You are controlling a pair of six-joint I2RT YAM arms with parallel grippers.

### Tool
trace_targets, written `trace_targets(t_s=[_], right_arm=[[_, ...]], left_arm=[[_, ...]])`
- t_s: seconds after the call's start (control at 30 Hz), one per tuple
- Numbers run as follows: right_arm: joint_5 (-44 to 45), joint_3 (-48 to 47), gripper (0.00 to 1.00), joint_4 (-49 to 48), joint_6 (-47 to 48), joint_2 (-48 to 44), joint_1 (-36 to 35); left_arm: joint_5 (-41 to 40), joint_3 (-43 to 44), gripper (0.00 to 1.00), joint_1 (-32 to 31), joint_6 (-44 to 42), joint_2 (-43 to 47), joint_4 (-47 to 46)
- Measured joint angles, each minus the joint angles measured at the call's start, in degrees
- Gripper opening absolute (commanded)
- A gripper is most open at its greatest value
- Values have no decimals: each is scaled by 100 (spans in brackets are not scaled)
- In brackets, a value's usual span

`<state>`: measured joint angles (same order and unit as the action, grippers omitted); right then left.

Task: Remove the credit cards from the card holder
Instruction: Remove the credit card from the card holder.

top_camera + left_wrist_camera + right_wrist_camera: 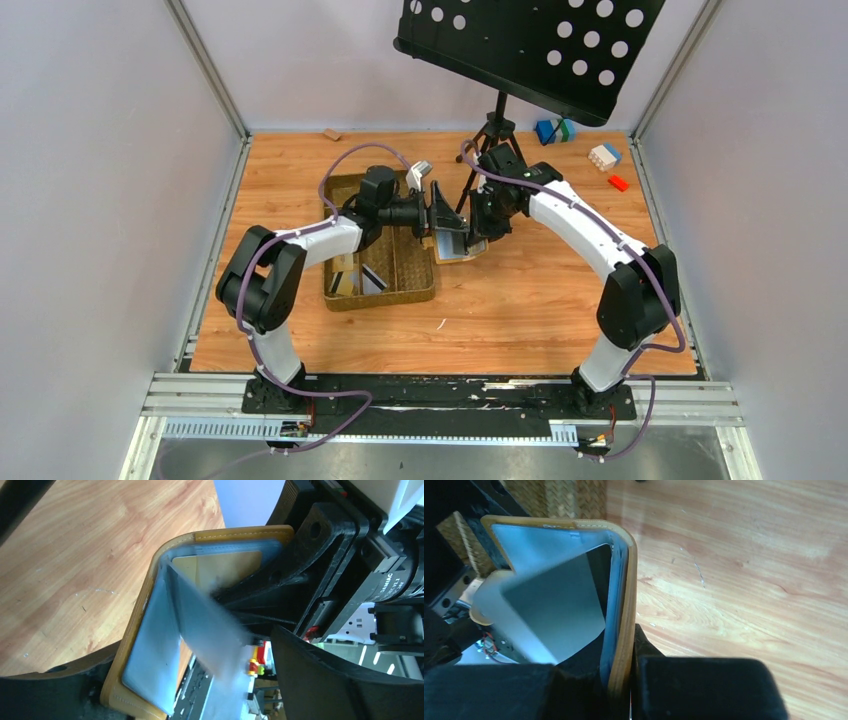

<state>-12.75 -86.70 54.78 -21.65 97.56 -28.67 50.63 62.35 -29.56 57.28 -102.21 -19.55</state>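
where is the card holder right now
Top view: the card holder is mid-table, just right of the woven tray, open and clamped in the right end effector, with the left end effector close on its left.

I work in a robot lab cell, not a home or shop. My wooden table [520, 310] is boxed in on three sides by plain grey walls [100, 200] joined with bare metal posts [207, 65]. Along the bottom of the frame run the aluminium rails [195, 395] I am bolted to, and purple cables [362, 148] loop in the open. At top centre a tripod [495, 125] carries a black perforated panel [530, 50]. Toy blocks [605, 157] lie at the upper right as test props.
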Motion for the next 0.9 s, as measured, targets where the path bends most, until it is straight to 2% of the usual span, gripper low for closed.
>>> trace_targets(t_s=[0.13, 0.2, 0.33, 0.5, 0.57, 0.63, 0.7, 0.77, 0.83, 0.9], right_arm=[[334, 0, 0, 275, -44, 9, -72], [444, 11, 0, 315, -55, 7, -68], [457, 122, 0, 275, -59, -61, -63], [177, 474, 0, 20, -57, -402, -37], [39, 627, 0, -72, -66, -586, 2], [-142, 844, 2, -225, -81, -813, 55], [-315, 1054, 13, -385, -118, -997, 133], [-522, 1290, 34, -603, -181, -1126, 236], [-686, 1484, 42, -774, -278, -1204, 334], [-798, 1698, 44, -887, -358, -1305, 466]], left_arm=[[15, -240, 93, 2, 192, 0, -313], [20, -267, 88, 2, 238, 0, -376], [2, -267, 67, 2, 170, 33, -299], [-68, -249, 36, 7, -144, 52, 229], [-103, -227, 29, 39, -262, 52, 461], [-114, -223, 25, 81, -343, 52, 595], [-63, -223, 20, 111, -365, 59, 645], [11, -223, 14, 118, -385, 116, 654], [13, -223, 7, 120, -420, 179, 697], [7, -223, 2, 170, -468, 199, 741]])
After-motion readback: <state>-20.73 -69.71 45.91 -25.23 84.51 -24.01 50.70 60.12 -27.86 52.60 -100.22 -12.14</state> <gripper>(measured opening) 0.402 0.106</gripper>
